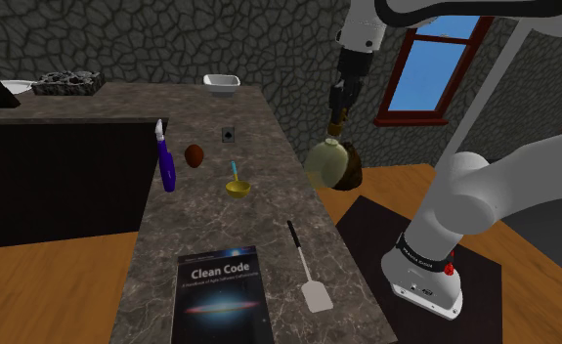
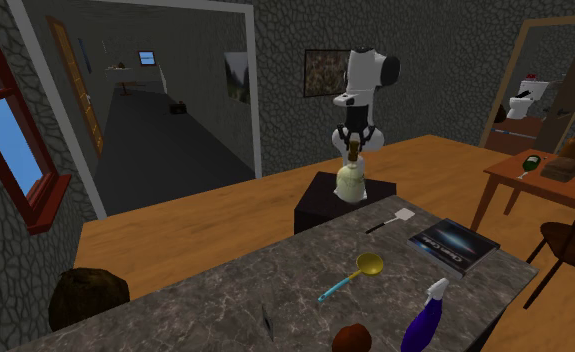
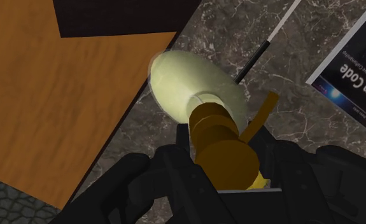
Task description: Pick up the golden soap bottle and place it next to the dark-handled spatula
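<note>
I see the soap bottle (image 1: 325, 164), pale-bodied with a golden cap, hanging in the air at the edge of the marbled tabletop (image 1: 269, 147), directly under the gripper (image 1: 339, 115). The wrist view gives me the jaws clamped on its golden neck, with the spatula (image 3: 254, 57) lying on the tabletop beyond. The shoulder view adds the spatula's white blade beside a book (image 1: 223, 298). There are stone walls (image 1: 171, 39), a wooden floor (image 1: 34, 293) and a red-framed window (image 1: 427, 73).
</note>
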You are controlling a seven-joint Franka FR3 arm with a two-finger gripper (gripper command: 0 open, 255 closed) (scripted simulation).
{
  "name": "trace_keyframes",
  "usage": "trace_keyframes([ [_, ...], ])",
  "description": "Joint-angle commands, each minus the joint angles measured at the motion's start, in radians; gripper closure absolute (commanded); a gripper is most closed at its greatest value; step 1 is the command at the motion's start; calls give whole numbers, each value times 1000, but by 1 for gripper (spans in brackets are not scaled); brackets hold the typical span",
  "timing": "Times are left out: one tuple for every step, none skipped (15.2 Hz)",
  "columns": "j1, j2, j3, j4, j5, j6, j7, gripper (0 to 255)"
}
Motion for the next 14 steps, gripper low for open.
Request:
trace_keyframes([
  [0,-5,1,-30,1,26,1,255],
  [0,-7,1,-44,1,39,0,255],
  [0,-8,1,-59,1,52,0,255],
  [0,-9,1,-73,1,65,-1,255],
  [0,-10,1,-87,1,78,-1,255],
  [0,-10,1,-100,1,91,-2,255],
  [0,-11,1,-114,1,104,-2,255],
  [0,-11,1,-128,1,118,-2,255],
  [0,-11,1,-141,1,131,-3,255],
  [0,-10,1,-154,1,145,-3,255],
  [0,-9,0,-167,1,159,-4,255],
  [-1,-9,0,-180,1,172,-4,255],
  [-1,-7,0,-193,1,186,-5,255],
  [-1,-6,0,-205,1,200,-5,255],
])
